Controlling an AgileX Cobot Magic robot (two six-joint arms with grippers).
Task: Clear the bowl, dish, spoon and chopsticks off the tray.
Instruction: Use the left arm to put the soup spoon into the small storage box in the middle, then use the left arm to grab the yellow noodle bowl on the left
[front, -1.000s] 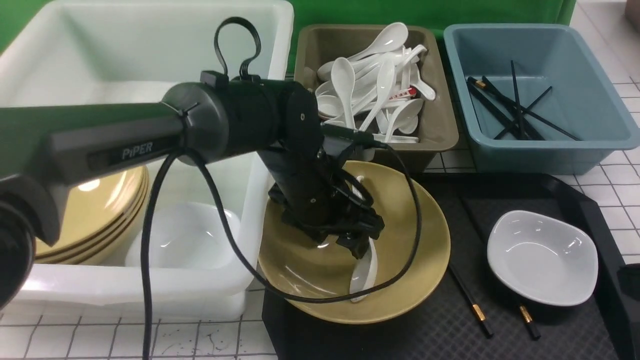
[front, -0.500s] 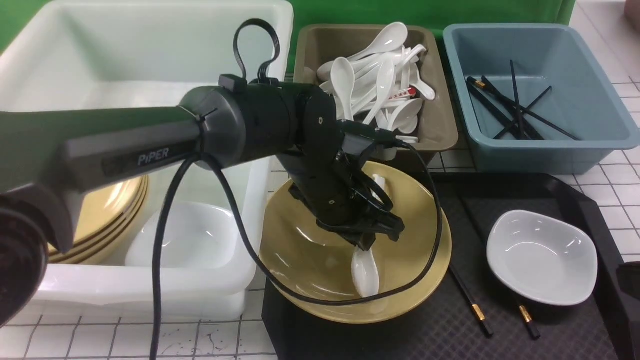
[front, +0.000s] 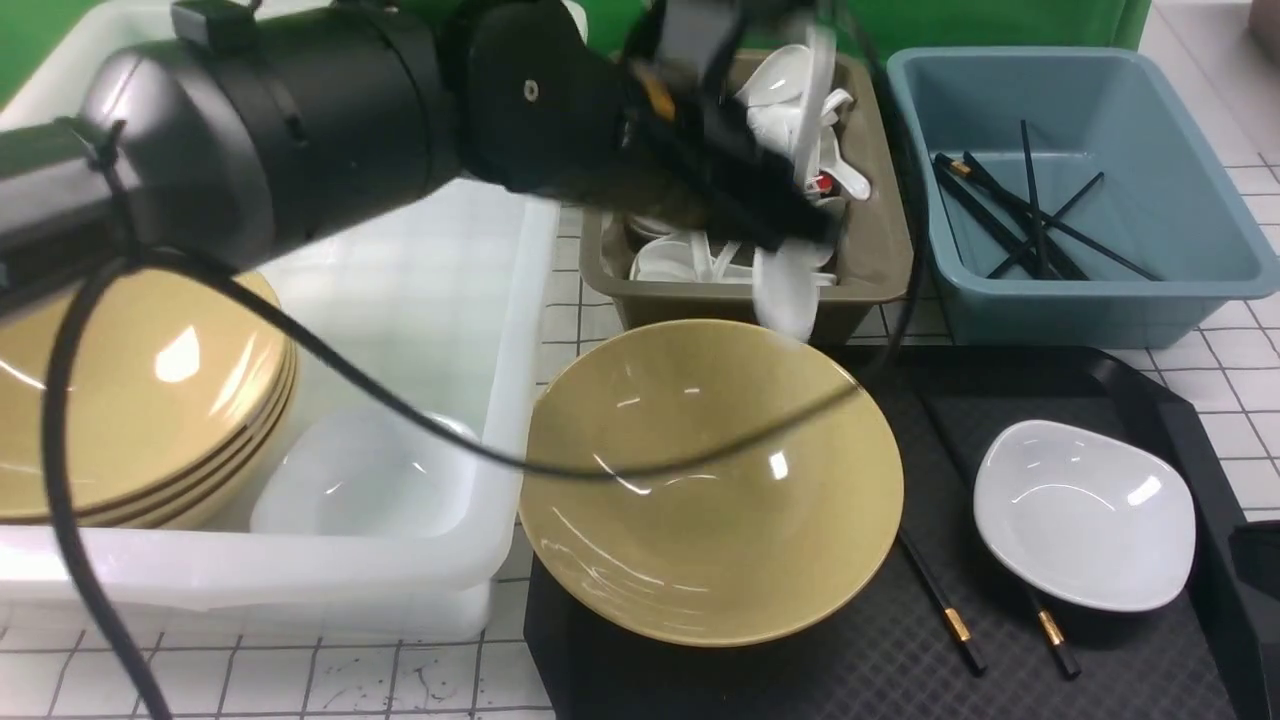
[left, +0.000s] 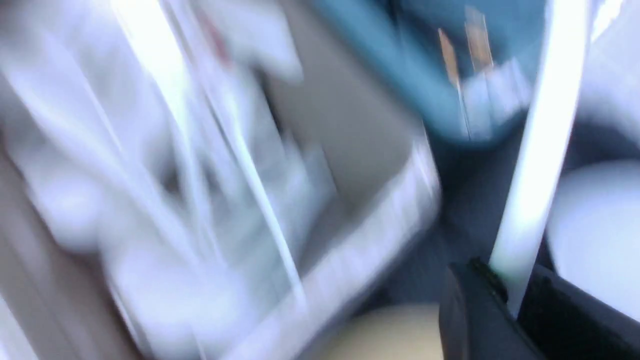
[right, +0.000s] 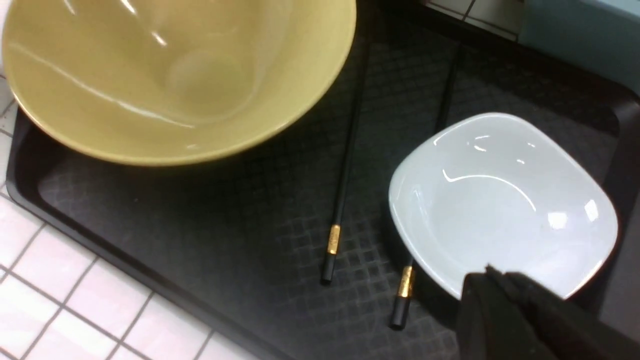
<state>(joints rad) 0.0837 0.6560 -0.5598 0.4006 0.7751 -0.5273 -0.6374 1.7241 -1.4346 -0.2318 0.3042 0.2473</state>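
My left gripper (front: 795, 235) is shut on the white spoon (front: 788, 292), which hangs scoop-down over the front edge of the olive bin (front: 880, 255). The left wrist view is blurred and shows the spoon's handle (left: 530, 190) pinched in that gripper (left: 512, 300). The yellow bowl (front: 710, 480) stands empty on the left of the black tray (front: 1150, 400). The white dish (front: 1085, 515) is on the tray's right. The two black chopsticks (front: 935, 600) lie between them, one partly under the dish. My right gripper (right: 492, 280) is shut and empty, held well above the tray, off the dish's (right: 500, 200) front right.
The olive bin holds many white spoons (front: 780, 80). A blue bin (front: 1080, 290) at the back right holds black chopsticks. A white tub (front: 300, 590) on the left holds stacked yellow bowls (front: 150, 400) and white dishes (front: 370, 480). The table is white tile.
My left gripper has lifted the spoon out of the yellow bowl and carried it up and back to the olive bin's front edge. The bowl is now empty.
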